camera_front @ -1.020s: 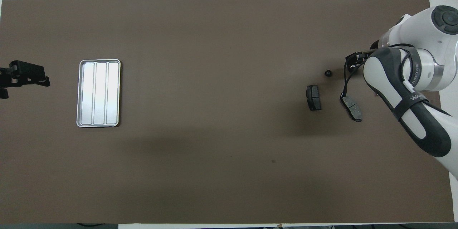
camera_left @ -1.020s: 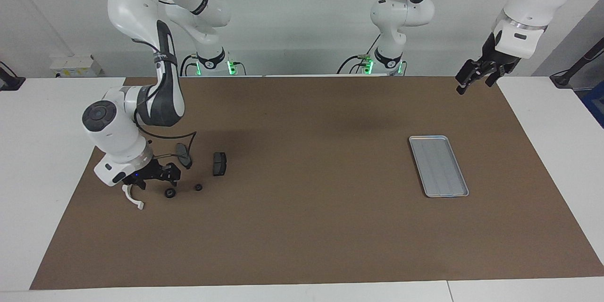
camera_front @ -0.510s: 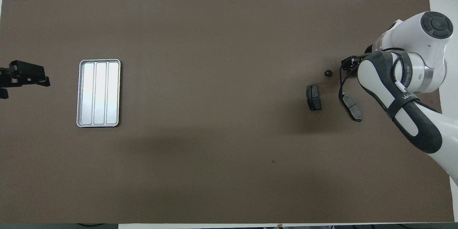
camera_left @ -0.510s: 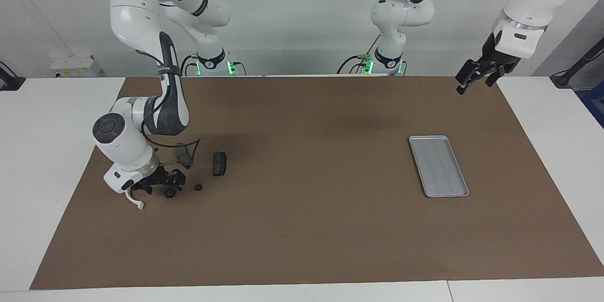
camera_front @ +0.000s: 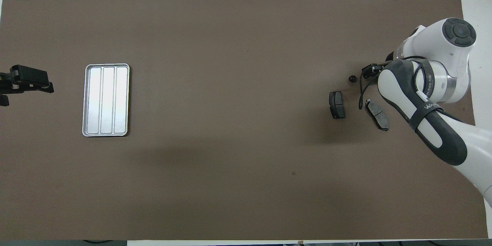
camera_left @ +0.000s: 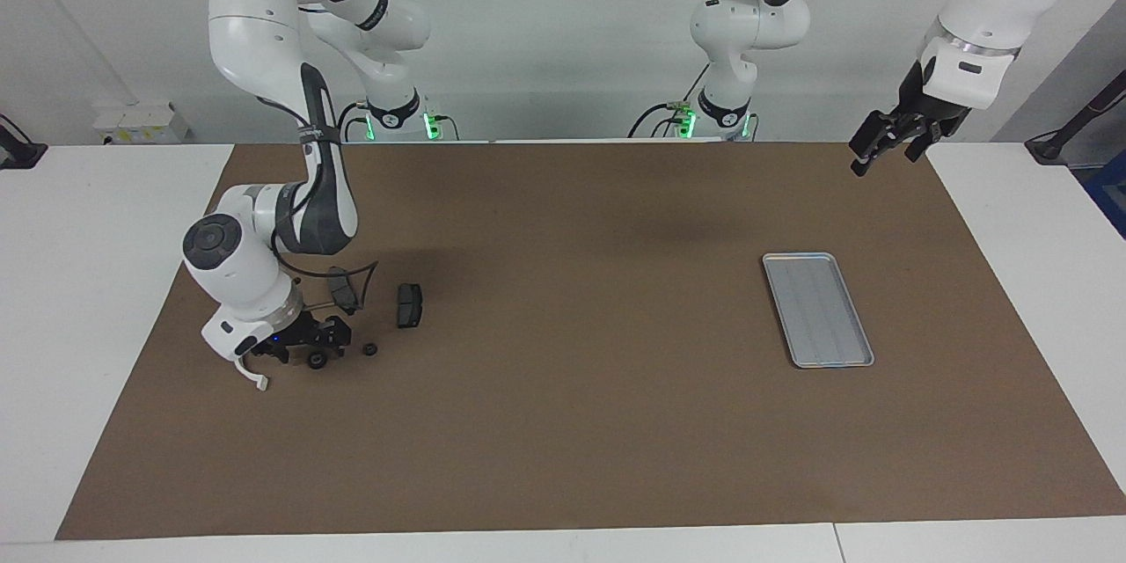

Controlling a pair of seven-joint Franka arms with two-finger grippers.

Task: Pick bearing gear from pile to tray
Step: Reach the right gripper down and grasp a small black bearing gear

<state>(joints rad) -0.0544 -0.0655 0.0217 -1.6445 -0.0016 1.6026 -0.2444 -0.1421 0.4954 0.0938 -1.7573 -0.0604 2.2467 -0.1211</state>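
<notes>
Brown mat point(camera_left: 563, 422) lies open between the pile point(camera_left: 352, 325) and the tray point(camera_left: 818, 310); nothing stands on that stretch. Right gripper point(camera_left: 308, 350) sits low among the pile parts, crowding them. Left gripper point(camera_left: 884, 139) hangs over the mat corner near the tray, which stays uncovered.

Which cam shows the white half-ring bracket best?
The facing view. The white half-ring bracket lies in the open on the brown mat, right beside the right gripper, which is low over the pile. In the overhead view the right arm's wrist covers that spot, so the bracket is hidden.
</notes>
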